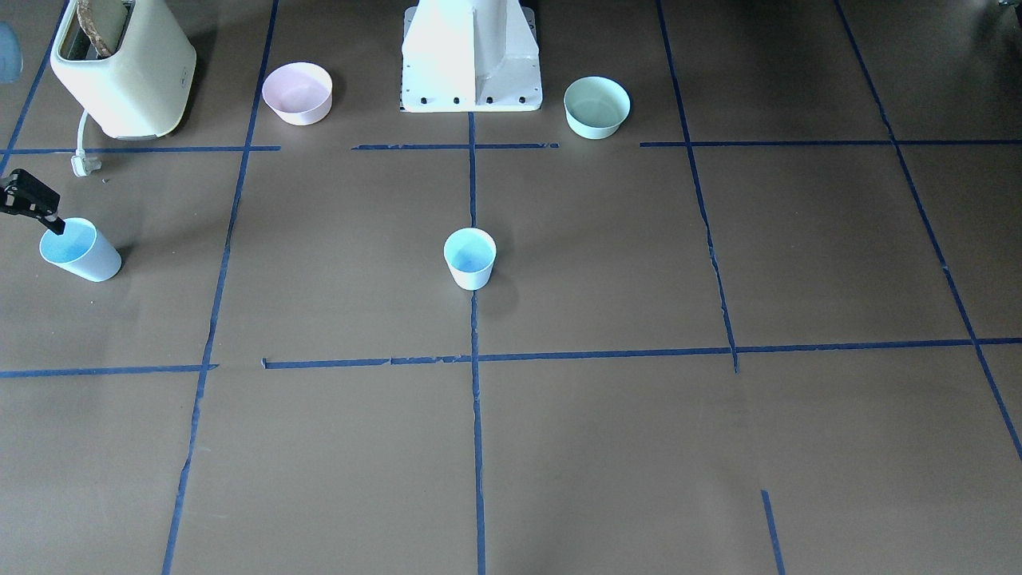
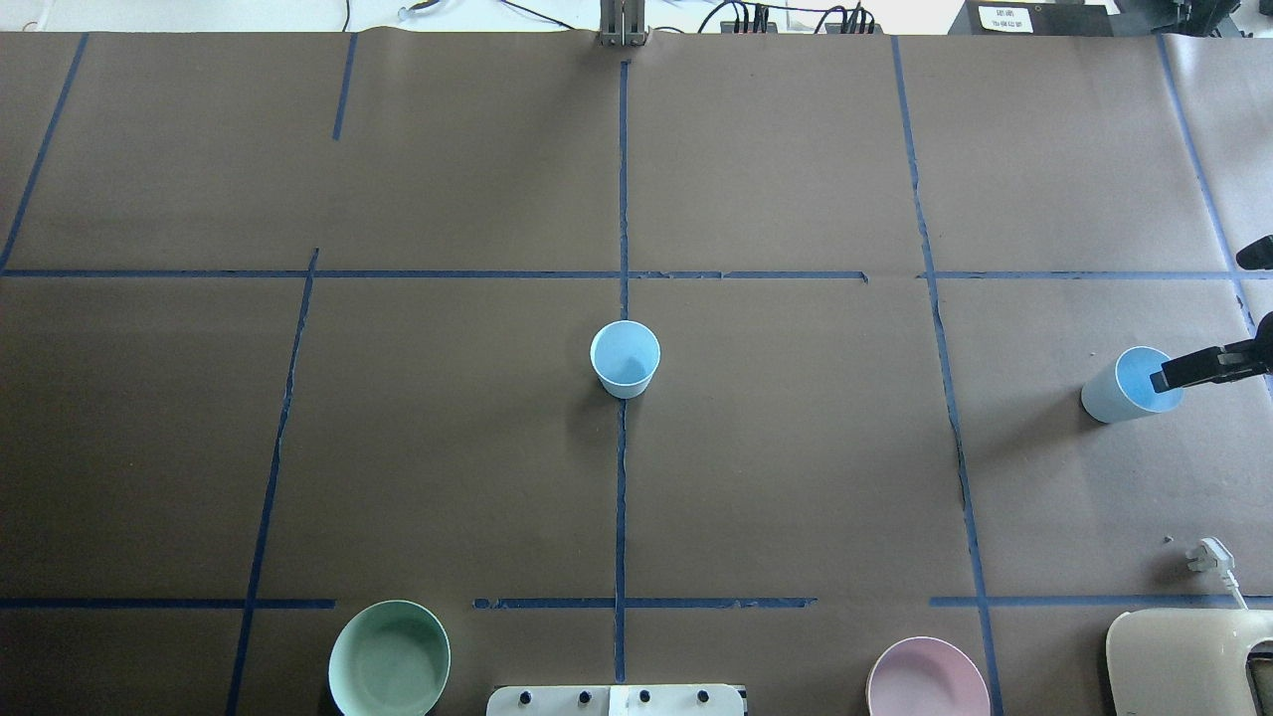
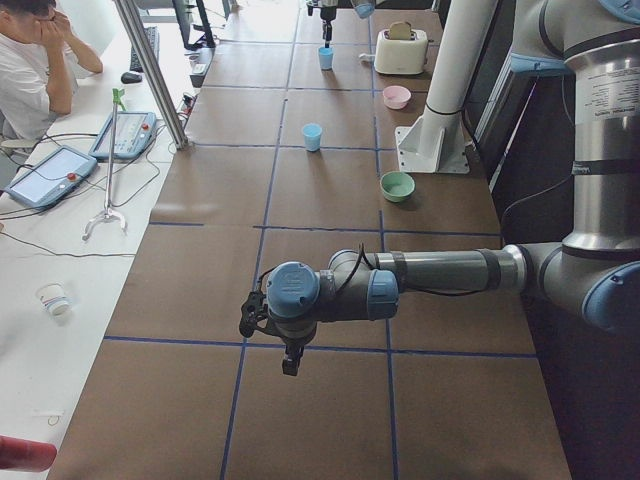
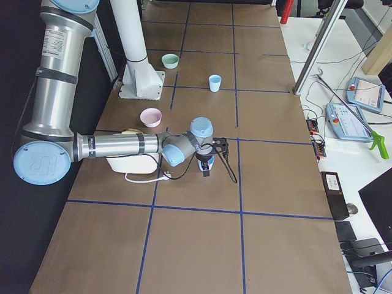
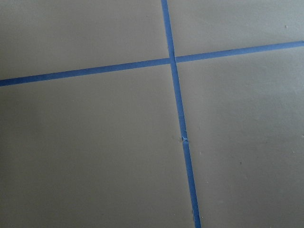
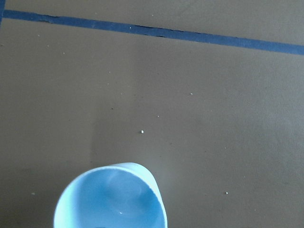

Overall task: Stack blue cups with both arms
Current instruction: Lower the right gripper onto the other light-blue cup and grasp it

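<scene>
Closest to us in the left-end view is the left arm (image 3: 440,272), stretched out low over the brown table (image 3: 180,330) with the left gripper (image 3: 289,362) pointing down. We only get it from this side angle, so we honestly can't tell whether its claw is wide or pinched. Its wrist camera shows nothing but a blue tape cross (image 5: 172,59). Further along there's the mint-green bowl (image 3: 397,186) beside the white base column (image 3: 440,110). Next comes the middle blue cup (image 3: 312,137), upright with its mouth up, right on the centre tape line. Past that is the pink bowl (image 3: 397,97). At the far end we've got the far blue cup (image 3: 326,58), near the cream toaster (image 3: 401,48) and well apart from the middle one, so nothing is stacked yet. The right gripper (image 2: 1193,370) is right at that cup, with one black finger tip over its mouth by the rim. We can't make out the other finger clearly, so no call on how wide that claw is.
</scene>
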### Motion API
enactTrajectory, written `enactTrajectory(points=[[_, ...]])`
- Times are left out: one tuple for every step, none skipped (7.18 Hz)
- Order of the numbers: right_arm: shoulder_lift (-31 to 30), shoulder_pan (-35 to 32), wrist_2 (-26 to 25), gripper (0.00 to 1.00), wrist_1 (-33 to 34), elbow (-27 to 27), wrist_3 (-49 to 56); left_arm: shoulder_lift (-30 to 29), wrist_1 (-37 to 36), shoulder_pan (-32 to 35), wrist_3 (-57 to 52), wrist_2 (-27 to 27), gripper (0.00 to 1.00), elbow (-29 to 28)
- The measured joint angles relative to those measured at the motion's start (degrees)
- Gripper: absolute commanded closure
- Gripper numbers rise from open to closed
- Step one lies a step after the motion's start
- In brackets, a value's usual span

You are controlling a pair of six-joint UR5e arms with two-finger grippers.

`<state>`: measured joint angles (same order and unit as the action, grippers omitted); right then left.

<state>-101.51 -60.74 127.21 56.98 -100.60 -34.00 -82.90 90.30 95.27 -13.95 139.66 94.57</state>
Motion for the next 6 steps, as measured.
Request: enactTrajectory(points=[[0.63, 0.48, 0.05, 0.5, -0.03, 1.32, -0.1, 0.06, 0.18, 0.0, -0.04, 0.0, 0.0, 0.0], [1.44, 0.85, 0.11, 0.74, -0.03, 2.57, -0.15, 0.21, 0.45, 0.0, -0.08, 0.0, 0.0, 0.0], [1.96, 1.09, 0.13, 0.96, -0.03, 3.37, -0.2, 0.42, 0.69, 0.0, -0.1, 0.0, 0.0, 0.0], [2.17, 1.24, 0.16, 1.0, -0.03, 3.73, -0.28, 0.55, 0.79, 0.0, -0.11, 0.0, 0.0, 0.0], [2.26, 1.28, 0.22, 1.0, -0.03, 3.83, -0.53, 0.59, 0.82, 0.0, -0.11, 0.0, 0.0, 0.0], [2.32, 1.31, 0.38, 1.0, -0.03, 3.7, -0.89, 0.62, 0.84, 0.0, -0.11, 0.02, 0.0, 0.0]])
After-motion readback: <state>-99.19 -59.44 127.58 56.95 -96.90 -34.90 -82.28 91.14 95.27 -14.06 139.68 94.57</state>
